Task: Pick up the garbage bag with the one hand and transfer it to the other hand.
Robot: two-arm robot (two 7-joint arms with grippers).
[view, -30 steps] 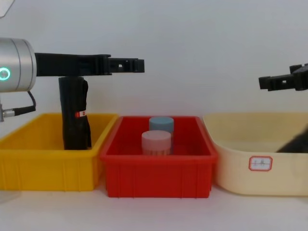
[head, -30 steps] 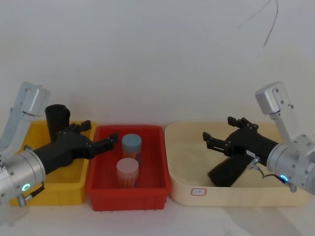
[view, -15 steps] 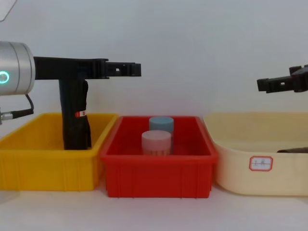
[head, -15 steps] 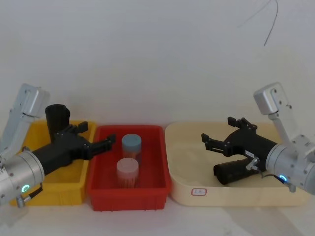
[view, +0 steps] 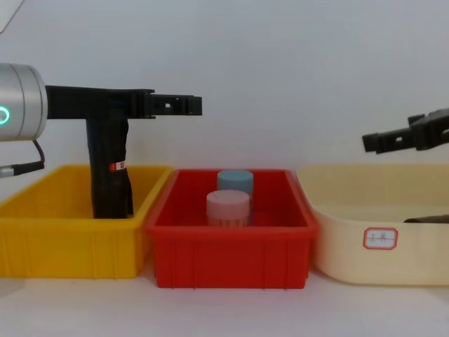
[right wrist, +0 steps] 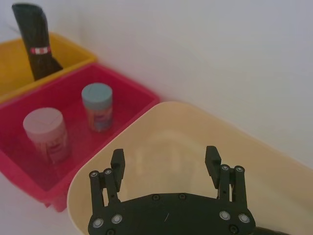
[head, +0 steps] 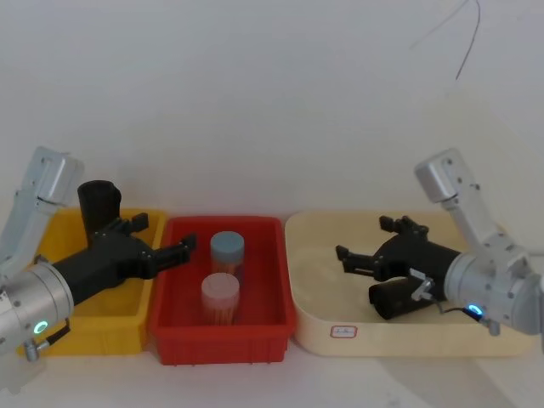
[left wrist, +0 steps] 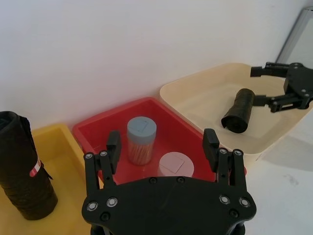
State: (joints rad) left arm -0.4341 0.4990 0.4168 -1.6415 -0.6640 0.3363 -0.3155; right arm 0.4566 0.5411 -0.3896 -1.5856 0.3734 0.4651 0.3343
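At the left, a yellow bin (head: 93,336) on the white tabletop (head: 255,382) holds a black roll with a red-and-white band (view: 111,175), upright at its back. The left gripper (head: 178,231) hangs above the edge where the yellow bin meets the red bin (head: 221,344), its fingers spread wide and holding nothing. The red bin holds a blue-lidded jar (head: 227,251) and, nearer the front, a pink-lidded jar (head: 220,297), both upright. At the right, the garbage bag (head: 395,297) lies on its side on the floor of the cream bin (head: 408,340). The right gripper (head: 362,238) hovers over this bin above rim height, clear of the bag, with its fingers wide apart and empty.
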